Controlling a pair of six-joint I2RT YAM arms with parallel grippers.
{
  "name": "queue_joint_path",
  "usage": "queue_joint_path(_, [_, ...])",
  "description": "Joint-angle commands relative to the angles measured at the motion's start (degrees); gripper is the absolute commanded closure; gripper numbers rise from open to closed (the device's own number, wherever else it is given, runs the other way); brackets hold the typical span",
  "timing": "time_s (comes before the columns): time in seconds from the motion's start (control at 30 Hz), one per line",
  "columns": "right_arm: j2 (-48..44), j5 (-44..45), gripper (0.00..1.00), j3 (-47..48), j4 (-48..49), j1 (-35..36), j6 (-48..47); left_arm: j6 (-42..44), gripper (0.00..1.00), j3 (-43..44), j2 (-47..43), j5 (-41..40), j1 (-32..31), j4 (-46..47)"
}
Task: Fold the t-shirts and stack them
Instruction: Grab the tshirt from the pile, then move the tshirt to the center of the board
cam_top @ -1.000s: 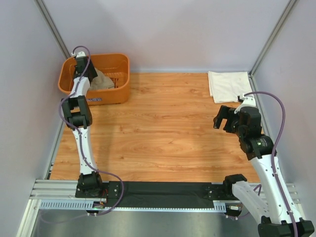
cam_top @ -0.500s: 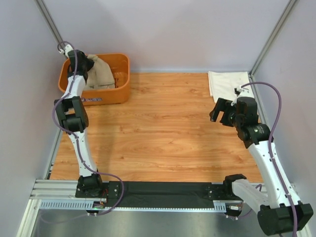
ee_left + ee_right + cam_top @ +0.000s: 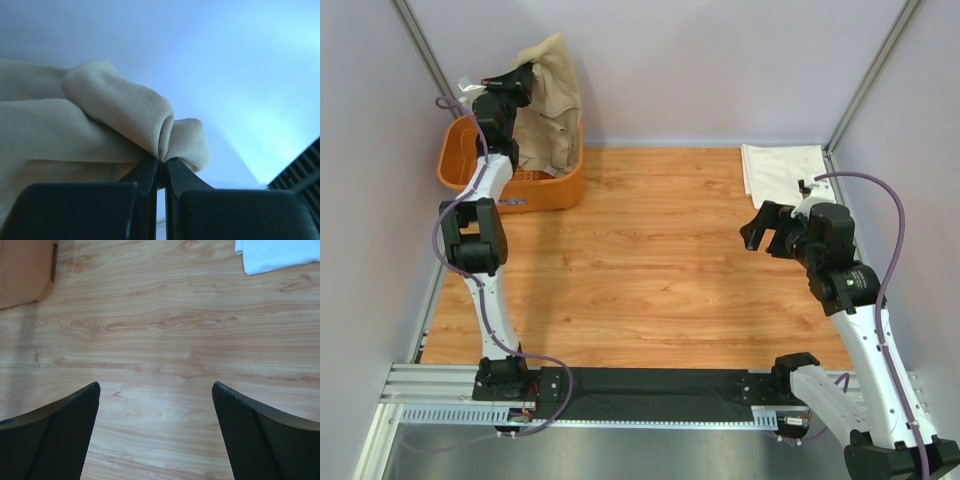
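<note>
Above plastic basket (image 3: 548, 190) — soft, bunched tan t-shirt (image 3: 556, 92).

no legible text, labels or numbers visible

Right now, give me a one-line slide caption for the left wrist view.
Left gripper, jaws shut on a bunched fold of the tan t-shirt, pale wall behind.
</note>
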Motion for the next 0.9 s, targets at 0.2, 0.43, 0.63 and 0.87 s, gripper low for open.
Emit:
queue_joint_path(0.2, [-0.61,-1.77,0.06,-0.45,1.67,5.00,0.72,-9.79,1.00,-11.50,-21.94,0.90,-6.83,15.83])
queue_joint_path(0.43, [0.62,-3.18,0.06,-0.54,2.11,7.20,2.39,4.83,1.00,-16.36,-39.97,11.88,-14.57,-4.35])
queue_joint_path(0.63, [0.44,-4.76,0.02,-1.15,0.44,8.08,1.69,36.41,1.00,-11.70,-55.01,10.84,-22.47,-41.62])
queue_joint_path(0.87, [1.59,-7.31,0.02,-0.11,-5.61,8.17,1.86,45.83,1.00,-22.33,-65.29,6.01,-27.85,-60.69])
